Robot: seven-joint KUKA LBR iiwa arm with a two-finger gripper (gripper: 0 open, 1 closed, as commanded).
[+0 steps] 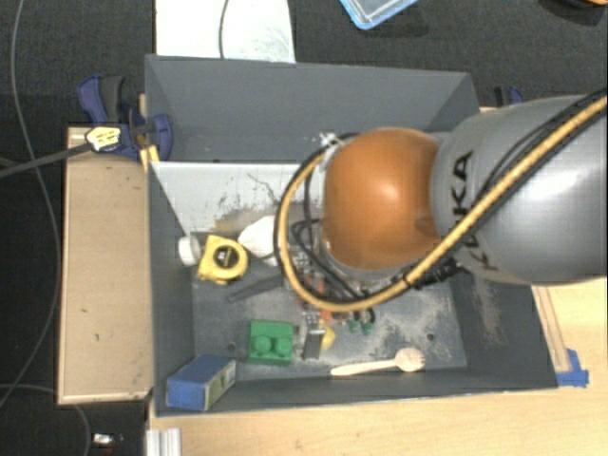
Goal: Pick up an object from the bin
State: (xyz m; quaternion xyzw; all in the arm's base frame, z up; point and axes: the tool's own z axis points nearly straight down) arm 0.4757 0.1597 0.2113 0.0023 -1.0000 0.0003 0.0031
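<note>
Green block (271,342), studded like a toy brick, lies flat on the floor of the bin (446,98) near its front wall, just toward the view's left of the end effector (315,323); the end effector hangs low under the orange cover (380,198) with its looped cables, and whether it is released or clenched I cannot tell; the silver arm (532,198) carries the black letters KUKA, read sideways along its flank; a pale wooden spoon (378,365) lies lengthwise close along the front wall, bowl toward the view's right; a blue box (201,382) sits tilted in the front left corner, touching the wall, its pale side panel too small to read; farther back on the left a yellow tape measure (222,258) with a dark round label, unreadable, lies between a white cylinder (190,249) and a white lump (256,234); a dark slim tool (252,289) lies just in front of them; the bare floor lies open at the right front, beyond the spoon.
</note>
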